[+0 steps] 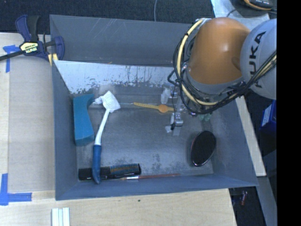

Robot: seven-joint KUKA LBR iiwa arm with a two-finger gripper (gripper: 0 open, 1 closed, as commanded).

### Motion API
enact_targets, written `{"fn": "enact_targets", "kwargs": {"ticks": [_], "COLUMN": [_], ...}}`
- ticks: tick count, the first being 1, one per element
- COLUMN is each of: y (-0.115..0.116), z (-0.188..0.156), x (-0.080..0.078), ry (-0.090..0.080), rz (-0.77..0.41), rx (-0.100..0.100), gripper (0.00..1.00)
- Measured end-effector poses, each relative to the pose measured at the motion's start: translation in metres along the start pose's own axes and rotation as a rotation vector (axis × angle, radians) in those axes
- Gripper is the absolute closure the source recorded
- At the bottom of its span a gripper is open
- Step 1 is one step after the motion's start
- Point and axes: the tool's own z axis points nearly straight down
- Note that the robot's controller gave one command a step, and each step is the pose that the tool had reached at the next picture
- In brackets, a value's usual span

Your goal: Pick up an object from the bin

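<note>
Just beside claw (176, 124), yellow spoon (149, 107)

Robotics lab, bin-picking cell.
A KUKA-branded arm (261, 51) with an orange cover (218, 51) and looped cables (178, 60) hangs over a grey metal bin (62, 140) from the right.

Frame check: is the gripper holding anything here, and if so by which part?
No hold is visible. The gripper hangs just right of the end of the thin yellow spoon-like stick, with nothing seen in it.
</note>
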Motion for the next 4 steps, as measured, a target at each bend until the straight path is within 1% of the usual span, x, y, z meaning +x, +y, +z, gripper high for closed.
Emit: {"fn": "enact_targets", "kwargs": {"ticks": [1,2,3,4], "y": [0.0,-0.046,-0.007,-0.003], "z": [-0.004,-0.026,0.133,0.141], "x": [-0.002,0.052,0.063,0.065], "ry": [-0.008,-0.007,-0.013,-0.009], "rz": [0.001,0.081,-0.238,-0.245], "rx": [0.0,-0.001,0.0,-0.001], "gripper": [0.0,0.0,1.0,1.0]}}
